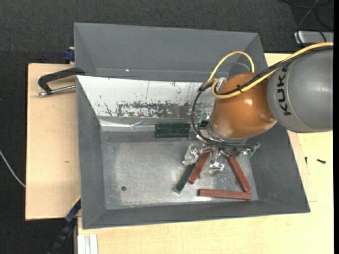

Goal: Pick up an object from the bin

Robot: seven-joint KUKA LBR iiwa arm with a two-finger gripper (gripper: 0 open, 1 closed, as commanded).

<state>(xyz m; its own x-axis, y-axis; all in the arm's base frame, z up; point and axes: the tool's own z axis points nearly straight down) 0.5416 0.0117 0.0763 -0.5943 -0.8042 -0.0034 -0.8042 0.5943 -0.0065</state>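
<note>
Around: dark green block (172,130) by the back wall; slanted red stick (240,175) and flat red stick (224,194) close by.
Thing: short red stick (196,170), right under the pincer, touching a dark green stick (183,181).
Pincer (207,159): low in the bin (132,194); open or closed, cannot tell.

Sticks (225,193) right in bin (137,168); block (172,130) seemingly against rear wall.

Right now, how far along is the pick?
Approach looks done: the gripper is low in the right part of the bin, over a short red-brown stick beside a dark green stick. In hand: cannot tell if either is gripped; both look to rest on the floor. Left: lifting one clear. The dark green block by the back wall lies apart.
</note>
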